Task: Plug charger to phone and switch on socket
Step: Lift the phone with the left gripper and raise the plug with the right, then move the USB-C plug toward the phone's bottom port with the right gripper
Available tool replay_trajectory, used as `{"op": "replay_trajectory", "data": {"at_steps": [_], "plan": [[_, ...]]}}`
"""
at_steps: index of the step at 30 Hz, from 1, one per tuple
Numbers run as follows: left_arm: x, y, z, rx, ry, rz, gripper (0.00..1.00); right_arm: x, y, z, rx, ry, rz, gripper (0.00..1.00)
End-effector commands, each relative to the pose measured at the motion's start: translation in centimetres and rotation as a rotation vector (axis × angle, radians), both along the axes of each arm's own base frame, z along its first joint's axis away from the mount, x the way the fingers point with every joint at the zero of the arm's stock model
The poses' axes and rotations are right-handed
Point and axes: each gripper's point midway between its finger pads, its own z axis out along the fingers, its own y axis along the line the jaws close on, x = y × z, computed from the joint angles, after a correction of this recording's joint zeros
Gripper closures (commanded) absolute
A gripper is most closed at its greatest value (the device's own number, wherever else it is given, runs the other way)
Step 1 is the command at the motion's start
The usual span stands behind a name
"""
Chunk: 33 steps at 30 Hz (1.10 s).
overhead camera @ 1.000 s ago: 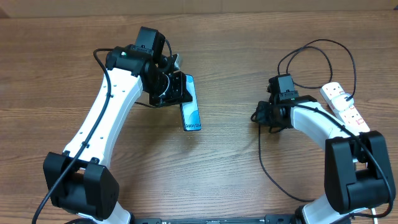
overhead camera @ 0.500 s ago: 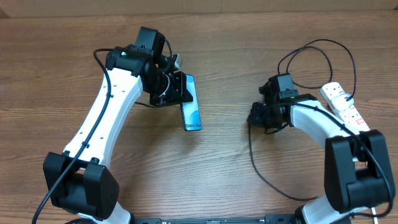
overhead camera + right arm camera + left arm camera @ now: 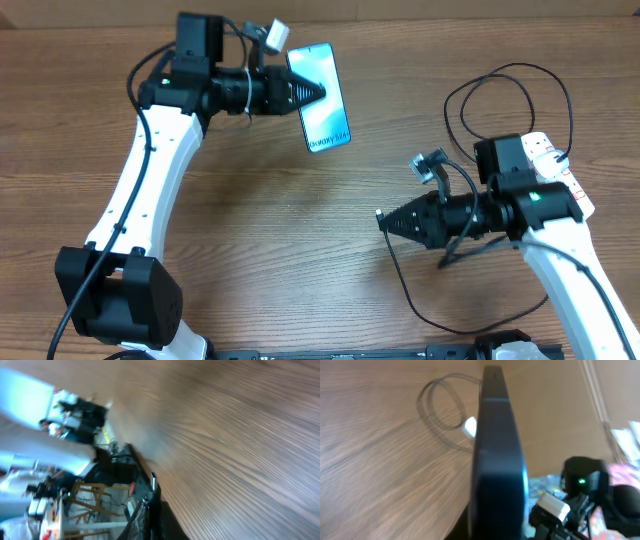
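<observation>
1. The left pincer [image 3: 312,92] is pressed onto the phone [image 3: 326,108]. It holds the phone near the top middle of the overhead view, apparently lifted off the bench [image 3: 300,250], with the screen facing up and the lettered end angled toward the right arm.
2. The right pincer [image 3: 386,219] pinches the charger [image 3: 400,285] just behind its plug [image 3: 379,214], which pokes out toward the phone. Plug and phone are well apart.
3. The step in hand looks like mating plug to port.
   - Hold the phone steady and turn its port end squarely to the plug.
   - Line the plug up with the phone's long axis.
   - Close in slowly and straight, not at a slant.
   - Leave slack in the cable so it does not drag the tip aside.
4. The socket [image 3: 545,150] lies at the right edge, just beyond the right arm. Its switch should wait until the plug is seated.
5. Hard to make out:
   - No view shows the phone's port.
   - The left wrist view gives only the phone's dark edge.
   - The right wrist view is blurred, with the plug a small dark sliver.
   - The arm covers part of the socket, and its switch positions cannot be read.
</observation>
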Motion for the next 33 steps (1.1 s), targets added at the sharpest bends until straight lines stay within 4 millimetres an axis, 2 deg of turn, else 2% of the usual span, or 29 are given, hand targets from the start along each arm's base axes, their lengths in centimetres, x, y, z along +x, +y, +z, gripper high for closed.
{"op": "replay_trajectory", "data": {"at_steps": [1, 6, 11, 18, 26, 33], "plan": [[-2.2, -1.3, 4.4, -0.183, -0.109, -0.188, 0.96, -2.0, 0.9, 1.2, 0.173, -0.089, 0.106, 0.96], [-2.6, -2.2, 5.1, -0.21, -0.097, -0.213, 0.96, -1.2, 1.6, 1.2, 0.299, -0.221, 0.151, 0.96], [-3.3, -3.4, 5.5, -0.224, -0.074, -0.243, 0.96, 2.2, 2.0, 1.9, 0.299, -0.243, 0.089, 0.96], [-3.7, -4.6, 7.0, -0.257, -0.159, -0.297, 0.95, 6.1, 2.1, 1.8, 0.263, -0.244, -0.025, 0.96], [-3.7, -4.6, 7.0, -0.258, -0.16, -0.298, 0.96, 7.7, 2.3, 4.2, 0.307, -0.324, -0.056, 0.96], [-3.9, -4.6, 7.1, -0.266, -0.153, -0.311, 0.96, 8.5, 2.2, 5.1, 0.316, -0.37, -0.08, 0.96]]}}
